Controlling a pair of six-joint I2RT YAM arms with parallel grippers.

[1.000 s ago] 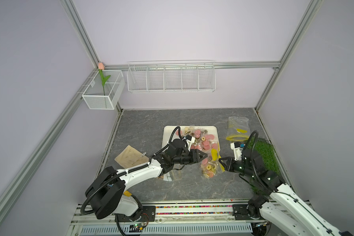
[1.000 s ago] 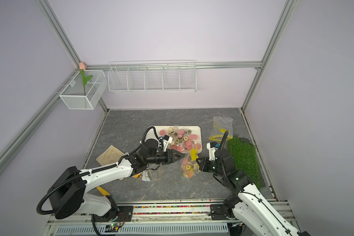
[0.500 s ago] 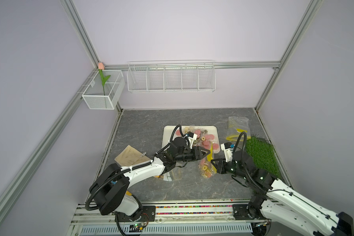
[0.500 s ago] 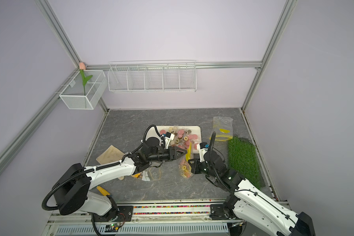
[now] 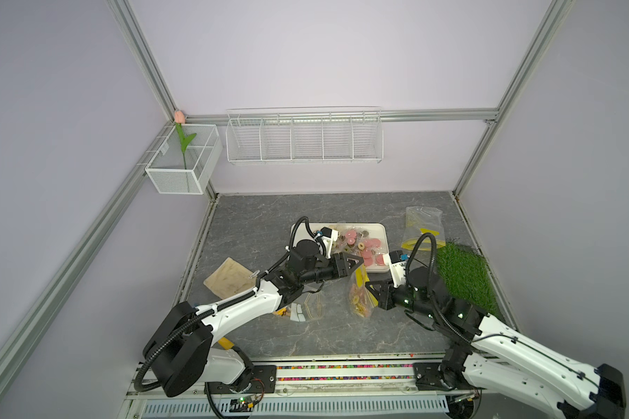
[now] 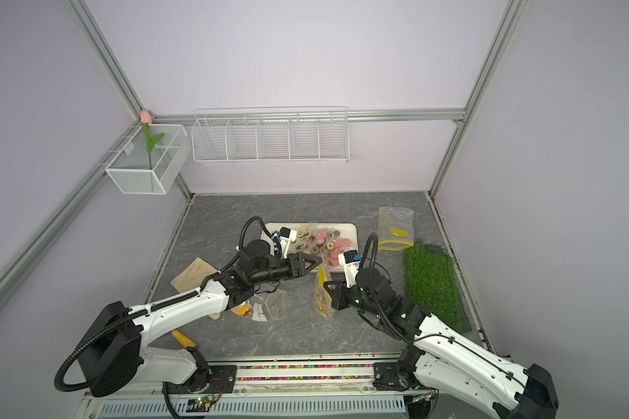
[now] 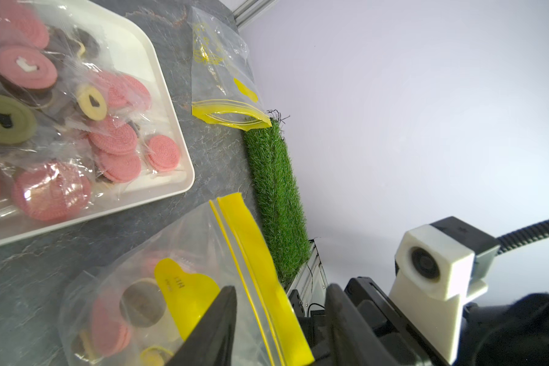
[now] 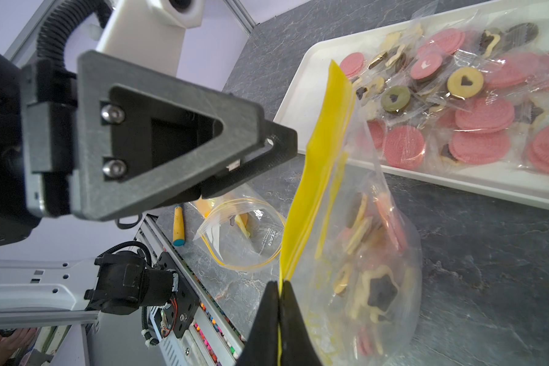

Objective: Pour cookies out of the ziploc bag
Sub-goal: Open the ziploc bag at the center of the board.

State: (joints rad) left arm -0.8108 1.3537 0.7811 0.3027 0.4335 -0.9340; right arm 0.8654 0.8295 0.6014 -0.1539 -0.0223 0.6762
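The ziploc bag (image 8: 390,269) is pinched at its strip (image 8: 317,177) by the right hand (image 8: 279,291), upright so the spread left hand (image 7: 281,288), seemingly astride it, can open it.

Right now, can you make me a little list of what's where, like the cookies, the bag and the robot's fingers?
White tray: holds a pile of cookies
Ziploc bag: beside the tray, more cookies inside
Right fingers: shut on the bag's yellow zip strip
Left fingers: open, close to the strip, gripping nothing
Grass mat: on the table by the right arm
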